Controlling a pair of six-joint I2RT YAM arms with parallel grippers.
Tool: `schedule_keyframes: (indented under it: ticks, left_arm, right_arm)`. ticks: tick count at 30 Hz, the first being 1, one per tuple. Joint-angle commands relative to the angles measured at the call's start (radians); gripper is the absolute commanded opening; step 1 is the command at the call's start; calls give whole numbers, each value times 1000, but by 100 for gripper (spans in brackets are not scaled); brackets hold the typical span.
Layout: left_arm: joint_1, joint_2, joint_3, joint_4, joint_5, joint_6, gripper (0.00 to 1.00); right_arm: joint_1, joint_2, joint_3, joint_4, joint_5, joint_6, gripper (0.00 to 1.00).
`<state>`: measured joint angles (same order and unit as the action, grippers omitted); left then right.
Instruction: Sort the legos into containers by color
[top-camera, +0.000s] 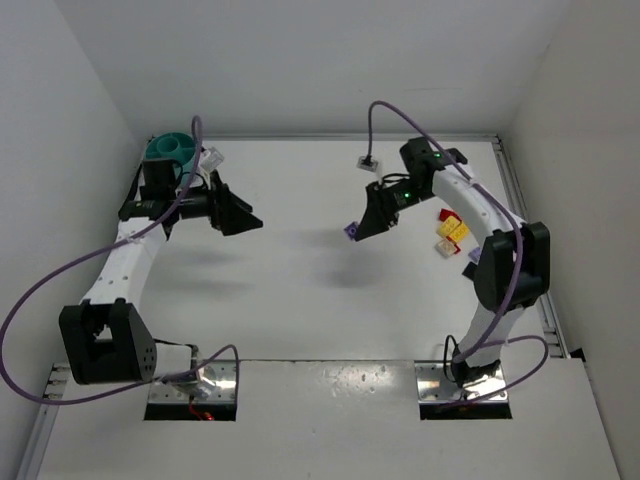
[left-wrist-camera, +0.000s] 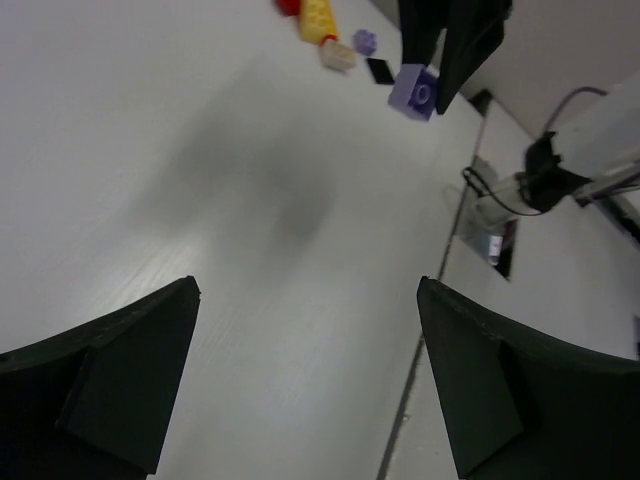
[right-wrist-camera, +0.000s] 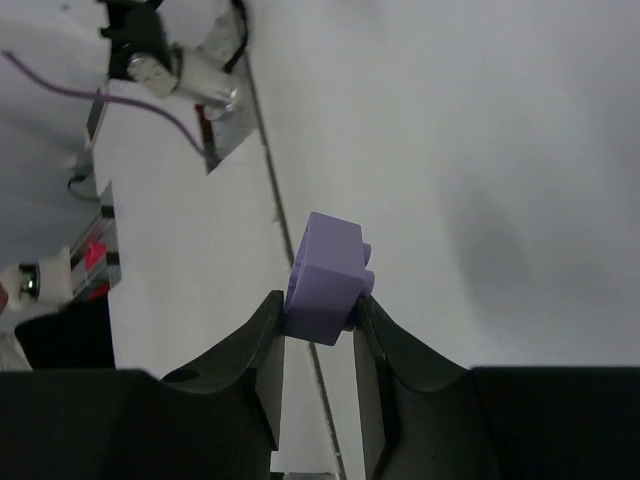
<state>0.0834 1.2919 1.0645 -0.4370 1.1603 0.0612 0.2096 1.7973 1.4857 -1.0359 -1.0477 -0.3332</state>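
A purple lego (right-wrist-camera: 325, 275) is pinched between the fingers of my right gripper (right-wrist-camera: 318, 305), which is shut on it and holds it above the table's middle (top-camera: 351, 231). The left wrist view shows that same brick (left-wrist-camera: 415, 90) hanging from the right gripper (left-wrist-camera: 425, 95). My left gripper (top-camera: 245, 225) (left-wrist-camera: 308, 290) is open and empty, raised near the teal bowl (top-camera: 178, 148) in the far left corner. On the right lie a red lego (top-camera: 447, 215), a yellow one (top-camera: 453, 230), a cream one (top-camera: 443, 247) and a purple one (top-camera: 473, 255).
The white piece beside the bowl is on my left arm's cable, and the one at the back centre is on my right arm's cable. White walls close the table on three sides. The arm bases (top-camera: 190, 385) stand at the near edge.
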Motion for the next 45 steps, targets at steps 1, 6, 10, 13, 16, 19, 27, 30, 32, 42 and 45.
schedule_keyframes:
  ticks: [1,6,10,13,16,19,27,30,32,42,45]
  left_arm:
    - [-60,53,43,3,232,-57,96]
    - [-152,66,34,3,286,-66,95]
    - [-186,55,34,3,277,-66,94]
    - [-209,66,34,3,300,-66,92]
    - [-235,76,34,3,300,-66,91]
    - [-257,98,34,3,289,-66,90]
    - [-300,107,34,3,246,-66,86]
    - [-310,107,34,12,246,-66,81]
    - [-310,116,34,12,246,-66,73]
    - [-310,126,25,21,246,-75,38]
    - [-301,126,16,21,237,-75,31]
  right_arm:
    - [79,8,108,-36,-101,-58,11]
    - [187,45,189,42,-133,57,11]
    - [256,76,223,66,-153,92,11]
    - [301,99,234,96,-153,106,11]
    - [338,132,264,96,-153,106,11]
    - [365,132,286,96,-141,115,11]
    - [407,132,304,108,-98,146,10]
    - [418,132,304,117,-98,146,10]
    - [427,123,295,117,-88,146,10]
    - [418,114,304,117,-32,146,8]
    - [407,93,304,117,0,146,8]
